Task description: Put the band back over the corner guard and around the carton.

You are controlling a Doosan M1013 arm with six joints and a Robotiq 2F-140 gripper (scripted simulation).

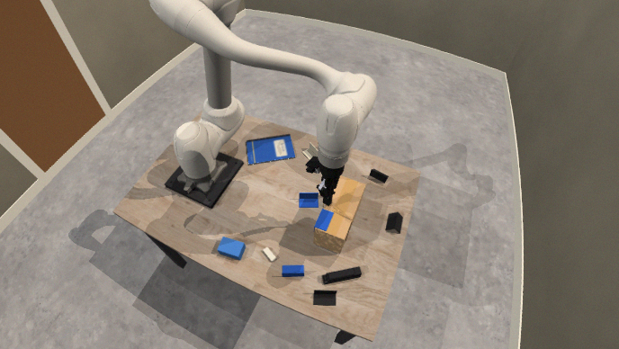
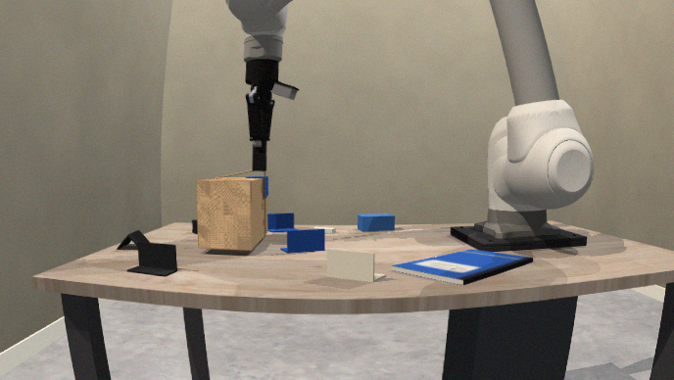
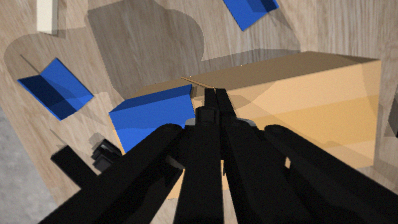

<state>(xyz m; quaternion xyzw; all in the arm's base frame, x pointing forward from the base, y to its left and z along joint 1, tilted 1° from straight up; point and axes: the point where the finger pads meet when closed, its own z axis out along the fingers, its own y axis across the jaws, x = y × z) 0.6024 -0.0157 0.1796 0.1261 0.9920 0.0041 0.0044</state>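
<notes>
The tan carton (image 1: 342,211) stands on the wooden table, right of the middle; it also shows in the exterior view (image 2: 230,213) and the wrist view (image 3: 305,107). A blue corner guard (image 1: 325,219) (image 3: 152,117) sits on its upper corner at the near end. My gripper (image 1: 327,200) (image 2: 259,166) points straight down over the carton's top edge beside the guard. Its fingers (image 3: 215,95) are shut on the thin tan band (image 2: 237,173), which rises in a slanted line from the carton top to the fingertips. The rest of the band is too thin to see.
Loose blue guards (image 1: 309,200) (image 1: 231,247) (image 1: 292,270) and black ones (image 1: 379,175) (image 1: 394,222) (image 1: 341,275) lie around the carton. A cream piece (image 1: 269,254) and a blue notebook (image 1: 270,149) lie on the table. The arm's base (image 1: 204,177) stands at the left.
</notes>
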